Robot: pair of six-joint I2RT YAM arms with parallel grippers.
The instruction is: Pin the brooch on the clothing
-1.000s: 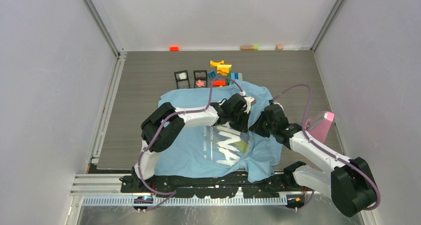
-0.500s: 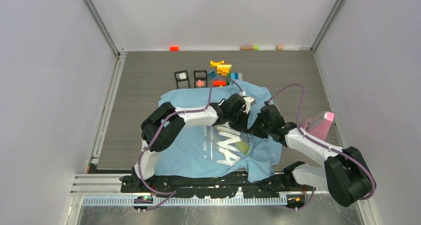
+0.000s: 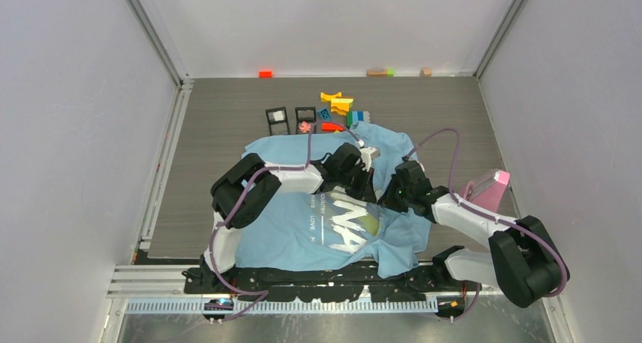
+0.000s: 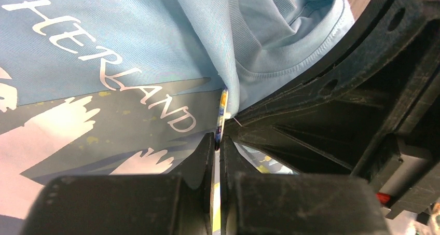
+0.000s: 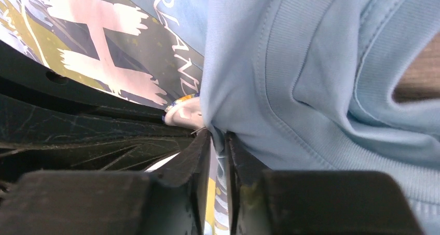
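Top external view: the left arm reaches from the near edge of the bench (image 3: 212,131) across a light blue shirt (image 3: 288,229) that lies spread on the grey surface, white lettering on its chest. Past the shirt's far edge stand two small black frames (image 3: 277,120) and a cluster of coloured blocks (image 3: 338,102). The left claw (image 3: 369,185) and the right claw (image 3: 388,198) meet tip to tip over the shirt, just right of the lettering. Further right, a pink box (image 3: 488,191) sits on the bench beside the right arm.

Left wrist view: the left claw's fingers are pressed together on the brooch (image 4: 223,106). It is seen edge-on as a thin sliver with blue and yellow on its rim, sticking out past the fingertips. It touches a raised fold of the shirt beside the ribbed collar. The right claw's black body fills the right of the picture, close against that fold.

Right wrist view: the brooch shows as a small pale pink piece with a blue and orange edge, tucked against the fold just left of the right claw's fingertips. Those fingers stand almost together, pinching a fold of the shirt's cloth in the narrow gap between them.
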